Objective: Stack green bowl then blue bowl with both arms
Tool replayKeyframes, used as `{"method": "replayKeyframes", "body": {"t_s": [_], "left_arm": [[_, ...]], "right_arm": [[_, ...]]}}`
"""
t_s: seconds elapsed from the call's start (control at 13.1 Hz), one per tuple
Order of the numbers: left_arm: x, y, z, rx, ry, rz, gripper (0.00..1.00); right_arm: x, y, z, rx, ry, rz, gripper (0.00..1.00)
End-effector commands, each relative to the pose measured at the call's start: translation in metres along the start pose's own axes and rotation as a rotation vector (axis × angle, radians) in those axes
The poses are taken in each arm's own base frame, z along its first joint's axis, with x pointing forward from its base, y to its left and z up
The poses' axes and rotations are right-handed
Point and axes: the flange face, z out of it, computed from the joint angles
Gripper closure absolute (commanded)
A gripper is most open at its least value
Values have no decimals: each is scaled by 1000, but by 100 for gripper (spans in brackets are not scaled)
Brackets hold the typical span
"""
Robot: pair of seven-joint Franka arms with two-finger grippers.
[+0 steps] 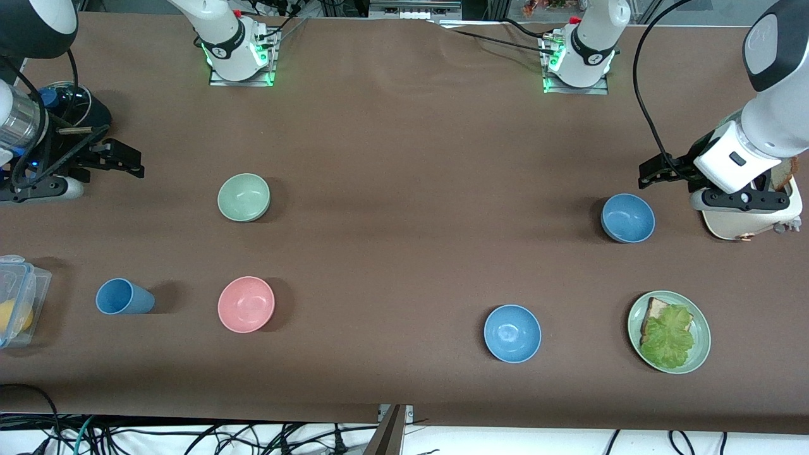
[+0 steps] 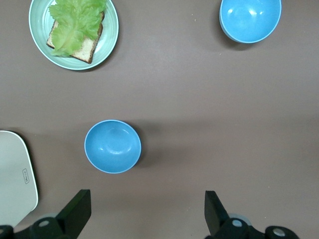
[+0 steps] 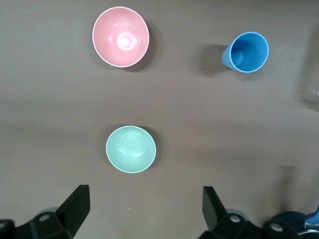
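1. The right claw (image 1: 126,163) hangs over the table's edge at the right arm's end, fingers spread wide and gripping nothing; its wrist view shows both fingers apart with bare table between them.
2. A clear box (image 1: 19,297) with something yellow inside sits at that same end, near the front-camera edge, and a blue cup (image 1: 123,297) stands upright close by.
3. The green bowl (image 1: 244,197) stands upright on the table toward the right arm's end, with a pink bowl (image 1: 246,304) nearer to the front camera than it. Neither touches anything.
4. A bright blue bowl (image 1: 512,333) sits nearer the front-camera edge, toward the left arm's end.
5. The blue bowl (image 1: 627,218), the duskier one, stands upright farther from the front camera than the bright one and well apart from the green bowl.
6. A plate (image 1: 698,351) with bread and lettuce lies near the corner at the front camera's edge, left arm's end.
7. The left claw (image 1: 660,170) hovers beside the blue bowl, over the table near a white toaster (image 1: 746,221), fingers released and empty.
8. Judgement: no stacking has begun; both arms seem poised at the start. The next move likely calls for the right claw to drop onto the green bowl's rim and pinch it.
9. No readable brand or writing; a small mark on the toaster is too small to read.
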Motion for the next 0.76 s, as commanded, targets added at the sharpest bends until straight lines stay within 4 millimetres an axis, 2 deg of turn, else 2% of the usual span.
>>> {"method": "replayKeyframes", "body": {"t_s": [0.0, 0.69], "left_arm": [[2, -2, -5, 18, -5, -1, 0], [2, -2, -5, 18, -5, -1, 0]], "right_arm": [[-14, 1, -2, -14, 10, 5, 0], [-10, 5, -3, -14, 16, 0, 0]]}}
